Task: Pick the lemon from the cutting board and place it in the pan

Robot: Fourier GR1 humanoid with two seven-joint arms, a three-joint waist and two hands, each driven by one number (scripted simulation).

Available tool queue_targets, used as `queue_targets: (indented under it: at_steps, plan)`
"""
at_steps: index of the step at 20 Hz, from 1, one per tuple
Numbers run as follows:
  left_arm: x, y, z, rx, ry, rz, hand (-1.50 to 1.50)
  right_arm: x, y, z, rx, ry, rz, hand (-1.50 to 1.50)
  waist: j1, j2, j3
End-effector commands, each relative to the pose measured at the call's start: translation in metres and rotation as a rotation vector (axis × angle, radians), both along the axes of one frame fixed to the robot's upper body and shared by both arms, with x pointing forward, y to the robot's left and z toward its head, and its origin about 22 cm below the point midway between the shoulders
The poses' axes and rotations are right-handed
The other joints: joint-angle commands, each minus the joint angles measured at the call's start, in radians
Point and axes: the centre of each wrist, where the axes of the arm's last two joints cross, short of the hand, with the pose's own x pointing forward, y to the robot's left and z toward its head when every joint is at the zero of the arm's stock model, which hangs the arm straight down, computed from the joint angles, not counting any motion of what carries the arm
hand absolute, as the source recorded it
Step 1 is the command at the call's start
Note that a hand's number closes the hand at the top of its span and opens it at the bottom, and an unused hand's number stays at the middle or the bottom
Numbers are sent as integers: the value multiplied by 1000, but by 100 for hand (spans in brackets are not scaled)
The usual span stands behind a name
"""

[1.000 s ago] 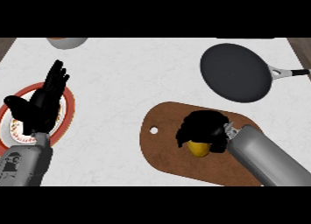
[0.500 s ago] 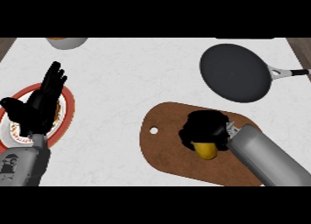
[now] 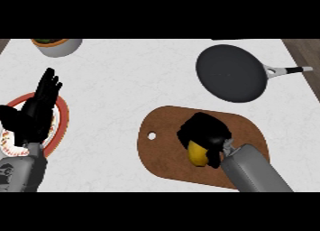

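White desk with a faint grey marbling, and on it a brown cutting board. There's the lemon, bright yellow under a black right hand on a grey forearm. Dark grey pan, its handle pale with a black grip. Over at the left, a black left hand above a red-rimmed white plate. Up top, a pale bowl showing orange and green inside.

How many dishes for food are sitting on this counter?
3: a dark pan at upper right, a red-rimmed plate at left under the open left hand, and a bowl cut off at the top left. No others show.
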Motion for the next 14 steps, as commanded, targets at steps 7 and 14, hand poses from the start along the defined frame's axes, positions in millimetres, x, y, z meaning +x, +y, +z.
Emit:
queue_targets:
  at_steps: [7,14]
  plan:
    - [1,0,10,-10,-8,-21,0,-61,27,85,386,-306,-464,150,23,7,4]
    - [1,9,16,-10,1,-47,0,-59,2,137,546,-361,-629,150,54,18,4]
